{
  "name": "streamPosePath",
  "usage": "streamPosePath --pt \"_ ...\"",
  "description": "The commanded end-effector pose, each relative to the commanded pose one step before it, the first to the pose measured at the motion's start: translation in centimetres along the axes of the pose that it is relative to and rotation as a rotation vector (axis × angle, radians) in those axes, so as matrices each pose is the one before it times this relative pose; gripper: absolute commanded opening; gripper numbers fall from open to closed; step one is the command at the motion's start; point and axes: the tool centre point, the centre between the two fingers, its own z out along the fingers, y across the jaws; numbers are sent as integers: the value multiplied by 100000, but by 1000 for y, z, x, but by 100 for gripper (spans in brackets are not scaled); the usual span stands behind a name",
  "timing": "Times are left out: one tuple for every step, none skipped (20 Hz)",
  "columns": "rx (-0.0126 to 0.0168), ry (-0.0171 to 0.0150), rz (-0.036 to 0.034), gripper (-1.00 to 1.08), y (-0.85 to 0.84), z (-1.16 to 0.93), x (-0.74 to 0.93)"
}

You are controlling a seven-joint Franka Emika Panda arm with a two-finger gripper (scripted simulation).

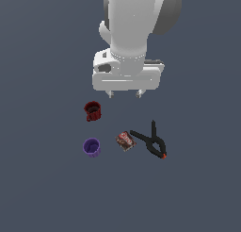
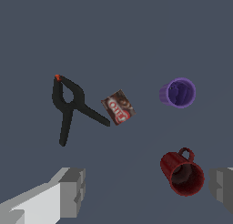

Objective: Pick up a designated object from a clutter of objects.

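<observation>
The designated object, a small flat brown and red box [image 1: 125, 140] [image 2: 118, 107] with white lettering, lies flat on the grey floor in the middle of the clutter of objects. My gripper [image 1: 125, 94] [image 2: 145, 191] hangs well above the floor, apart from the box and farther back in the exterior view. Its fingers [image 2: 68, 191] are spread wide, open, with nothing between them. A dark red mug [image 1: 92, 111] [image 2: 182, 173] sits closest to the gripper, between the fingers in the wrist view but far below them.
A purple cup [image 1: 92, 147] [image 2: 178, 92] stands toward the exterior view's left of the box. A black spring clamp [image 1: 151, 140] [image 2: 68, 104] with an orange tip lies just to the box's right, one handle nearly touching it. Grey floor [image 1: 197, 188] spreads all around.
</observation>
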Motion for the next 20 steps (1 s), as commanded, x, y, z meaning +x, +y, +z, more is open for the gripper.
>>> streamPosePath --pt "-146 -24 -918 100 52 481 193" --pt "-115 27 -754 100 -1 313 136" --pt "-129 29 -880 100 -1 365 155" --pt "-134 41 -964 100 7 412 173" --pt "-137 57 -1048 100 19 463 192" --pt "-141 66 -1153 100 25 516 208" --pt "-151 67 -1305 100 22 576 222" --pt "-155 70 -1453 100 19 636 235" --pt "-153 78 -1580 100 22 695 245" --pt "-148 86 -1714 100 22 755 253" --pt "-139 94 -1854 100 22 817 258" --pt "-125 104 -1997 100 19 879 261" --pt "-106 115 -2136 100 16 942 259" --pt "-82 129 -2280 100 10 1005 255" --pt "-53 146 -2422 100 3 1068 247" --pt "-17 166 -2564 100 -7 1130 236" --pt "22 185 -2622 100 -17 1157 215" --pt "62 202 -2620 100 -30 1155 189" --pt "96 213 -2521 100 -42 1111 159" --pt "123 220 -2385 100 -52 1051 130"
